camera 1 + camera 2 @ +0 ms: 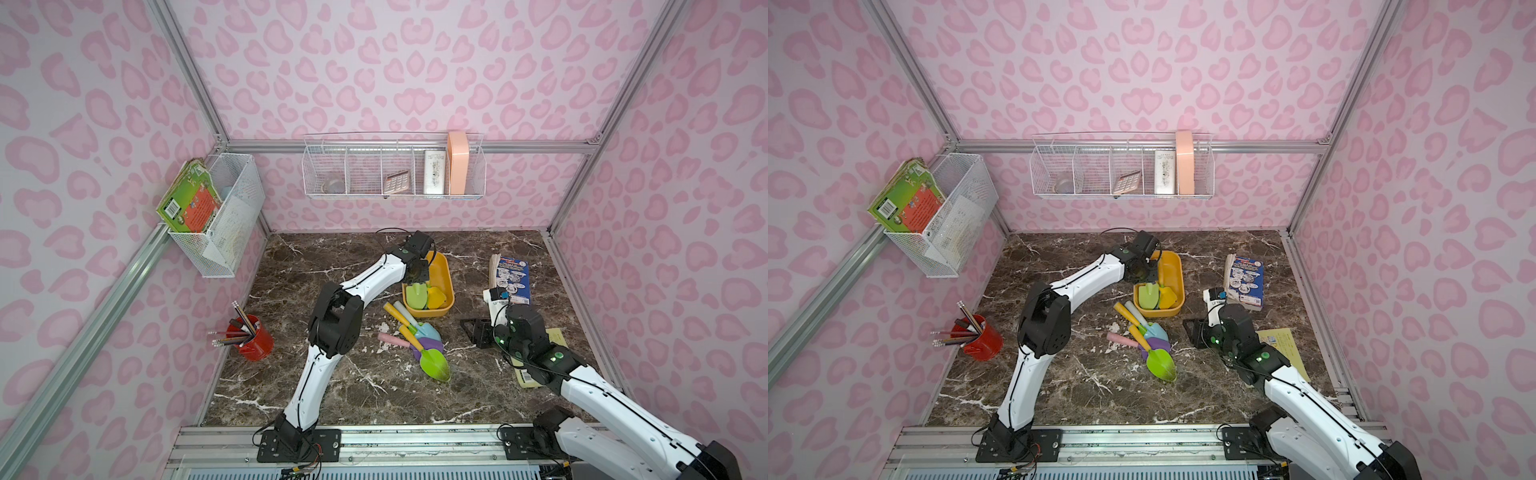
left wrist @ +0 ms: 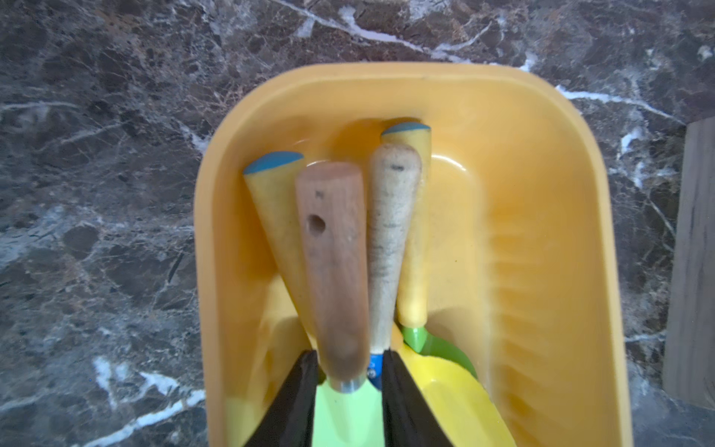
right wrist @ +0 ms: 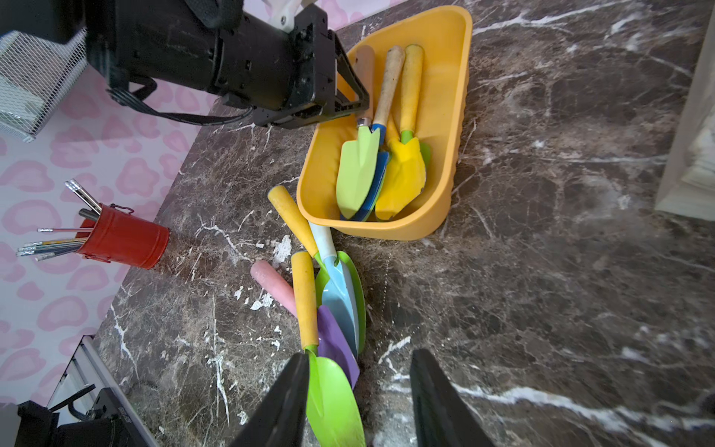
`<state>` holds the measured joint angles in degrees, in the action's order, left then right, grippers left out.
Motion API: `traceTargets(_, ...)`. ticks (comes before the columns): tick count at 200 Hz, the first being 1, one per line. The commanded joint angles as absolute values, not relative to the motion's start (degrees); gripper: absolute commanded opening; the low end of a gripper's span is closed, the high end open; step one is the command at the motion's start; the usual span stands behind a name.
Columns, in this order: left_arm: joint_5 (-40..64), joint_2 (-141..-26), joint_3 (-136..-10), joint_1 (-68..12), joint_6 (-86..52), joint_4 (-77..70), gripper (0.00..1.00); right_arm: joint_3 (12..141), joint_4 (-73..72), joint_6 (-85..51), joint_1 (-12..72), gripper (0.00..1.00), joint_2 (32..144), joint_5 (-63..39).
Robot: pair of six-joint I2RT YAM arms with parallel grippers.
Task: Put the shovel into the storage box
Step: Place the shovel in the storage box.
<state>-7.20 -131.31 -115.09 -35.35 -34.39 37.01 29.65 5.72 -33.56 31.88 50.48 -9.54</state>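
Unsure if left fingers (image 2: 294, 406) pinch the shovel (image 2: 332, 271) in the box (image 2: 541, 193); rising clamped, we'd drag it out; right fingers (image 3: 278, 410) spread.

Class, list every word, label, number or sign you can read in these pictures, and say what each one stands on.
No text here is legible.
Blue book on the table: cover print blurred.
Green and red book in the mesh basket: too small.
White card in the wire shelf: print unreadable.
Calculator beside it: keys too small.
Yellow sheet on the table: label blurred.
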Motion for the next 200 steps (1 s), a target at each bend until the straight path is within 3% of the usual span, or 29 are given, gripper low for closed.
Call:
traceTargets(1, -7.4, -128.8, -115.2, -35.7, -33.7, 37.2, 0.36, 29.7, 4.0, -34.1, 31.9, 0.46, 50.3, -9.8)
traceTargets(62, -2.5, -121.2, -112.6, -37.6, -30.6, 38.1, 0.37, 31.3, 5.3, -33.1, 31.9, 0.48, 49.7, -9.1)
traceTargets(106, 0.6, -108.9, -98.8, -38.2, -30.1, 34.6, 0.37, 33.3, 5.8, -31.0, 31.9, 0.49, 51.2, -8.3)
traceTargets(179, -1.4, -89.2, -78.7, -38.1, -28.6, 32.5, 0.53, 35.5, 2.8, -30.0, 32.5, 0.49, 56.3, -10.5)
traceTargets(200, -1.5, -84.8, -74.5, -38.1, -28.9, 32.8, 0.53, 37.0, 2.3, -29.3, 33.8, 0.49, 58.9, -10.2)
